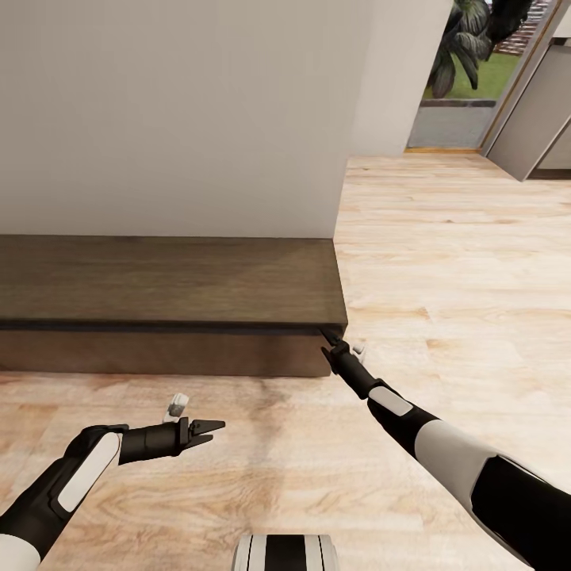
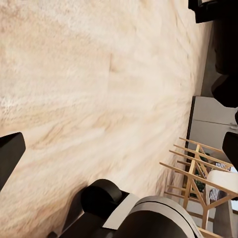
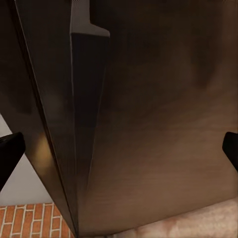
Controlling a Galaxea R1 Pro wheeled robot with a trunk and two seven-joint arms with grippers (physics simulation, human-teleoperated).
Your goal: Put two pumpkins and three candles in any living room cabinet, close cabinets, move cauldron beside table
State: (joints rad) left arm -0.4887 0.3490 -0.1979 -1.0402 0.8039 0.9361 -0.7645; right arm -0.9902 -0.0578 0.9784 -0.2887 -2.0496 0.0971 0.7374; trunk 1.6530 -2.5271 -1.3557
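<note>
- Light wood plank floor [image 1: 444, 238]: spans the near ground and runs to the far right.
- Plain pale wall [image 1: 174, 111]: stands at far left and centre.
- Glazed doorway [image 1: 468, 79]: far right, with green plants [image 1: 464, 40] and grass beyond.
- Grey panel [image 1: 535, 119]: far right edge, beside the doorway.
- Wooden chair frame [image 2: 198, 168]: standing on the floor.
- Red brick [image 3: 29, 220]: small patch visible.

Both arms are black with glossy white shell panels along forearm and upper arm. Each narrows to a matte black wrist and a black gripper, left [image 1: 208, 431] and right [image 1: 327, 336], with thin pointed fingers. A white, black-striped base edge shows below.
</note>
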